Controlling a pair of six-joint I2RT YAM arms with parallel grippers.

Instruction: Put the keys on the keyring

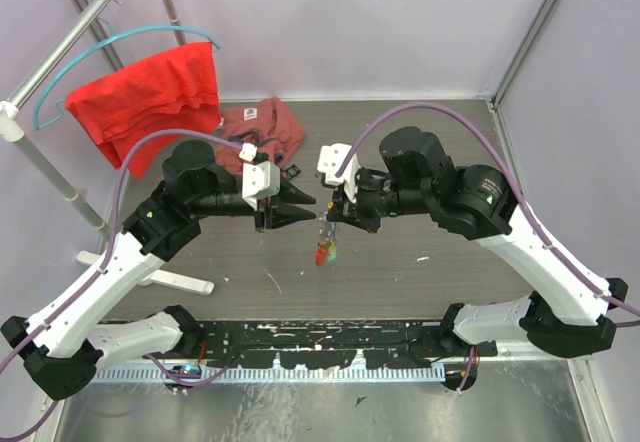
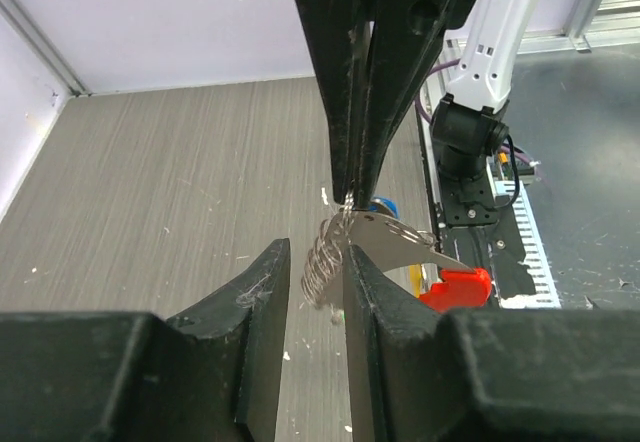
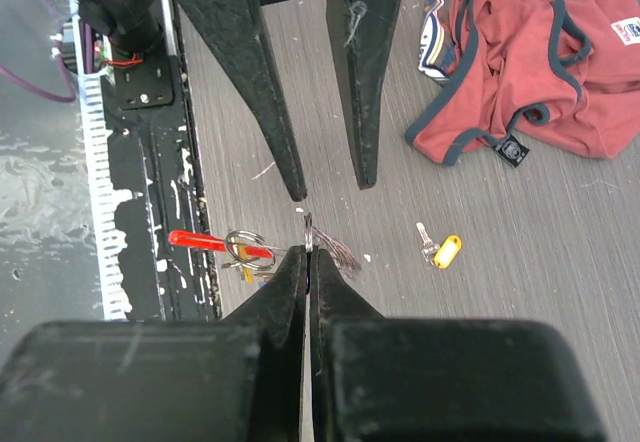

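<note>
Right wrist view: right claw [image 3: 308,247] is clamped shut on the keyring [image 3: 250,251], held above the tabletop [image 3: 520,262], red tag [image 3: 200,239] dangling. Left claw [image 3: 331,189] stands open just beside it. One yellow-headed key [image 3: 440,250] lies loose on the tabletop, so threading looks unfinished.

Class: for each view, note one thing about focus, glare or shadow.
Top external: even light, faint shadows, pale reflections on the metal strip; the keyring is a tiny coloured speck. Left wrist: the left gripper, close to the lens, is dark and soft; a key blade shines bright. Right wrist: the right gripper is a black mass; the yellow key looks crisp.
</note>
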